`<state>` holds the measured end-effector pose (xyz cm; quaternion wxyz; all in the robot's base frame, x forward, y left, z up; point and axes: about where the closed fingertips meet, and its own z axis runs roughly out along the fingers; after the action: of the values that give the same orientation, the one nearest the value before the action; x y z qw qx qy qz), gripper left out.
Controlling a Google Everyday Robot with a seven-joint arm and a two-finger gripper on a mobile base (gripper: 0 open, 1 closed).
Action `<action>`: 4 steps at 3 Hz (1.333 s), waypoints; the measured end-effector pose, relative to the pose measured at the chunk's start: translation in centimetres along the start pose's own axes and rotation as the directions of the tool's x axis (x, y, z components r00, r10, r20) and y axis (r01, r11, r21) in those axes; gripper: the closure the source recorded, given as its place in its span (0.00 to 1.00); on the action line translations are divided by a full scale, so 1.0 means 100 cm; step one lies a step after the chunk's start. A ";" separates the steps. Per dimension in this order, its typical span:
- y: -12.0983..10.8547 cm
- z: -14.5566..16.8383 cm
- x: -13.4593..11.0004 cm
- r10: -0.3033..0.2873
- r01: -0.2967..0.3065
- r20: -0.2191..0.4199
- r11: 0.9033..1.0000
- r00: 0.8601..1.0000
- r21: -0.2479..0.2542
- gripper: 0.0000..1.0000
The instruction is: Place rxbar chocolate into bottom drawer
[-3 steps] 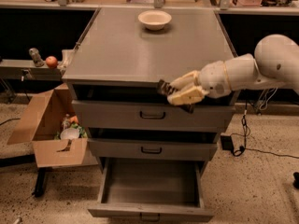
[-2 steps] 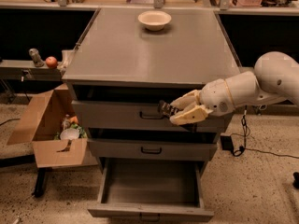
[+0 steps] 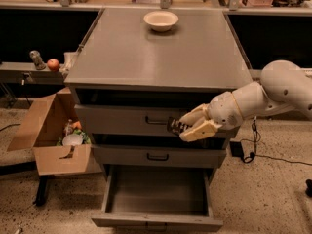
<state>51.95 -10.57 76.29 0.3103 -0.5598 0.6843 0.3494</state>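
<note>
Gripper (image 3: 182, 129): level with the upper drawer (image 3: 122, 120) front, right of centre, fingers pinching the rxbar chocolate (image 3: 174, 126). Bar: dark, projecting left from the fingertips, well above the bottom drawer (image 3: 156, 194), which stands pulled open. Bowl (image 3: 161, 20): on the cabinet top (image 3: 146, 57).

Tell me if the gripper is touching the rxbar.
Touching. The camera view shows the gripper, above the open bottom drawer, pinching the rxbar.
</note>
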 end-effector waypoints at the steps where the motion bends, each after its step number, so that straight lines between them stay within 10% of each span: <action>1: 0.011 0.009 0.061 0.023 -0.021 -0.153 1.000 0.988 0.019 1.00; 2: 0.022 0.035 0.159 0.077 -0.074 -0.336 0.997 0.939 0.024 1.00; 4: 0.025 0.043 0.178 0.067 -0.065 -0.374 0.998 0.925 0.018 1.00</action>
<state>46.47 -16.52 59.67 0.1635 -0.5921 0.7502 0.2447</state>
